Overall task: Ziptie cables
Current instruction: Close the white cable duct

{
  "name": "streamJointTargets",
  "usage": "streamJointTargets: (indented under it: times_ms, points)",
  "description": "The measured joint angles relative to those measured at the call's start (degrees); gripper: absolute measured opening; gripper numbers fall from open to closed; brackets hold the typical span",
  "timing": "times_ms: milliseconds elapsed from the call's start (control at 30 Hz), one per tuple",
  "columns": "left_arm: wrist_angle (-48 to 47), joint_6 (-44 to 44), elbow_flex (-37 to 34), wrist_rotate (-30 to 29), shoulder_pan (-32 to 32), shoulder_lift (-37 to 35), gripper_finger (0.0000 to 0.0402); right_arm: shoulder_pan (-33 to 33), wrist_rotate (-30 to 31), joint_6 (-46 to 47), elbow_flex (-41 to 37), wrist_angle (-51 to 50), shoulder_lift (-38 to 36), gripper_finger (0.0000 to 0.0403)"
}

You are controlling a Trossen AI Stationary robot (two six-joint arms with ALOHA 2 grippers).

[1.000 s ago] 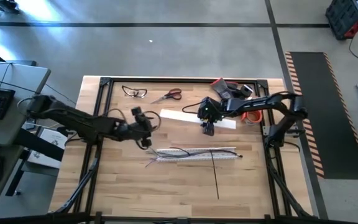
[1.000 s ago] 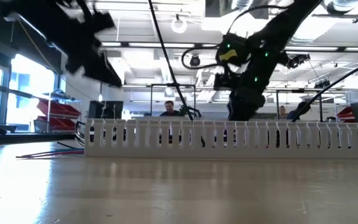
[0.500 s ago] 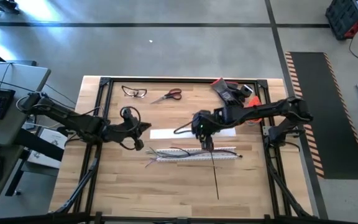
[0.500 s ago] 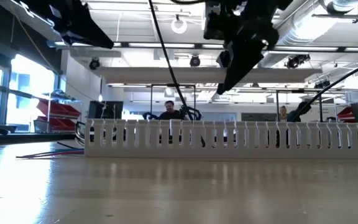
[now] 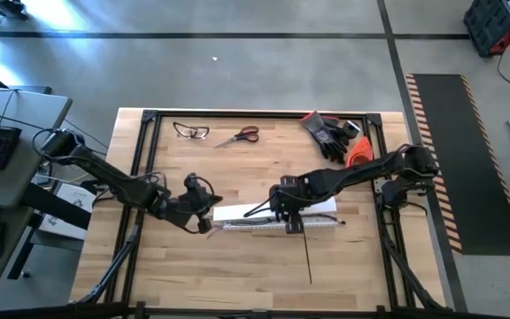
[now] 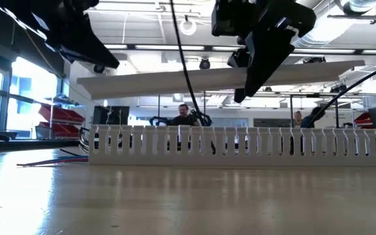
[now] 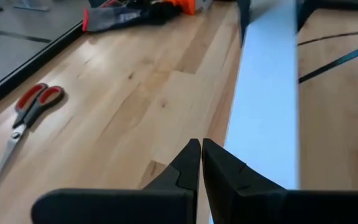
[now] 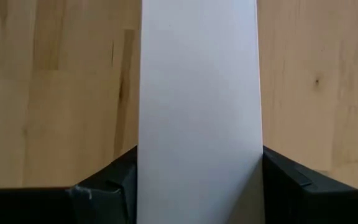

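A white slotted channel (image 5: 282, 224) (image 6: 240, 141) lies across the table's middle with the cables (image 5: 237, 221) in it. Their ends trail out on its left (image 6: 51, 160). One dark ziptie (image 5: 309, 257) runs from the channel toward the near edge. My right gripper (image 5: 291, 218) (image 8: 197, 180) holds a flat white cover strip (image 5: 268, 211) (image 6: 220, 77), which hangs level above the channel. My left gripper (image 5: 209, 218) (image 7: 201, 149) is shut, with nothing between its fingers, beside the strip's left end. My right gripper pinches the white strip's two long edges (image 8: 143, 168) between its two fingers, right of the strip's middle. The fingers slant down from above and lie across the strip. The strip is lifted clear and almost level over the channel. Whether my left gripper touches the strip, I cannot tell.
Red-handled scissors (image 5: 239, 136) (image 7: 27, 118) and safety glasses (image 5: 191, 132) lie at the far left. Black gloves (image 5: 330, 133) and an orange thing (image 5: 359, 151) lie at the far right. A black frame (image 5: 149, 117) rims the table. A person (image 6: 185, 117) sits in the room behind.
My right gripper has gone toward the table's near edge with the white strip. The strip lay slanted on the table behind the channel and now hangs lifted over it. My left gripper has gone toward the near edge, to the strip's left end.
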Motion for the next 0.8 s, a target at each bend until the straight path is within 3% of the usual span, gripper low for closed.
streamJointTargets:
  times_ms: [167, 300, 533, 800]
  points:
    - [1.03, 0.28, -0.02, -1.75, 0.2, 2.11, 0.0, -0.42, 4.64, -1.4, -0.84, -0.54, 0.0, 0.0195]
    - [1.03, 1.04, -0.02, -2.11, 1.12, 2.13, 0.0, -4.58, 5.93, -5.73, -7.47, 8.77, 0.19, 0.0195]
    - [1.12, 2.53, -0.02, -2.27, 3.49, 2.13, 0.0, -14.26, 1.93, -10.22, -20.0, 31.06, 0.76, 0.0195]
    - [2.13, 3.31, 0.0, -2.2, 5.29, 2.04, 0.0, -19.23, -1.04, -14.15, -24.57, 37.8, 2.63, 0.0196]
